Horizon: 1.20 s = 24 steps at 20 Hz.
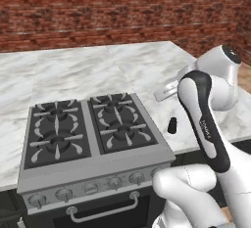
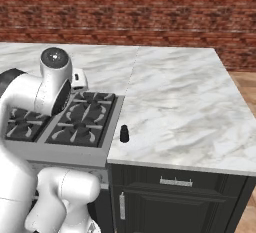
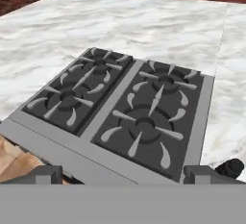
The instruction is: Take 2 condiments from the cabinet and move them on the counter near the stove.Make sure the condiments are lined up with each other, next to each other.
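Observation:
One condiment, a tiny black shaker-like bottle [image 1: 172, 125] [image 2: 124, 133], stands upright on the marble counter [image 1: 73, 70] [image 2: 185, 102] just right of the stove [image 1: 88, 124] [image 2: 75, 122], near its front corner. In the hand view the bottle [image 3: 233, 168] sits at the lower right, beside my right fingertip. My gripper [image 3: 124, 174] is open wide and holds nothing. It hangs above the counter by the stove's right edge [image 1: 164, 91] and looks across the burners [image 3: 144, 127]. The cabinet is under the counter, right of the stove.
A red brick wall [image 1: 122, 11] backs the counter. Dark drawer fronts with metal handles [image 2: 175, 182] sit under the counter to the right. The stove's knobs and oven handle [image 1: 103, 212] face front. My own white arm [image 1: 211, 124] crosses the right side.

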Tool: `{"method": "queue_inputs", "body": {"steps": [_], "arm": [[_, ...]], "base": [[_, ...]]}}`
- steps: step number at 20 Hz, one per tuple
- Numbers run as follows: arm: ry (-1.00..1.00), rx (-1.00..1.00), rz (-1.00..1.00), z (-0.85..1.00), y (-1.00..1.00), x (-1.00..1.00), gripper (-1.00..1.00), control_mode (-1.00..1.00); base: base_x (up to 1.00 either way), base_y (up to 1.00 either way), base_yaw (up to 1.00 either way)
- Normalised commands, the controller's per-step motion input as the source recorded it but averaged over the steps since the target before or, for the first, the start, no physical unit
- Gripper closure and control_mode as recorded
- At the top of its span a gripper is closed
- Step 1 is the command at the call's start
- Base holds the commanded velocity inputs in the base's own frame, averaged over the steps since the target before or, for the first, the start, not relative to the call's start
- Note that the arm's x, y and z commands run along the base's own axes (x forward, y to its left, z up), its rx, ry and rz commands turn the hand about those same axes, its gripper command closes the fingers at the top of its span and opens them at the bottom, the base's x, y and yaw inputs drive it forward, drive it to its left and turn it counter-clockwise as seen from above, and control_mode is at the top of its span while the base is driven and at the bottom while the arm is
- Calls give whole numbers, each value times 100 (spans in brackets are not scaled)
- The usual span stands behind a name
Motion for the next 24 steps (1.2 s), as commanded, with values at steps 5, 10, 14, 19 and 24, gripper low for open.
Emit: {"method": "queue_inputs", "body": {"steps": [5, 10, 14, 19, 24], "arm": [[0, -4, -22, 0, 0, -52, -100, -100], [0, 0, -21, 4, 0, -46, -100, -100], [0, 0, -18, 6, 0, -49, -100, -100], [-2, 0, -9, 20, 0, -27, -100, -100], [-4, 0, -4, 23, 0, -29, -100, -100]], "base": [[0, 0, 0], [0, 0, 0], [0, 0, 0], [0, 0, 0], [0, 0, 0]]}}
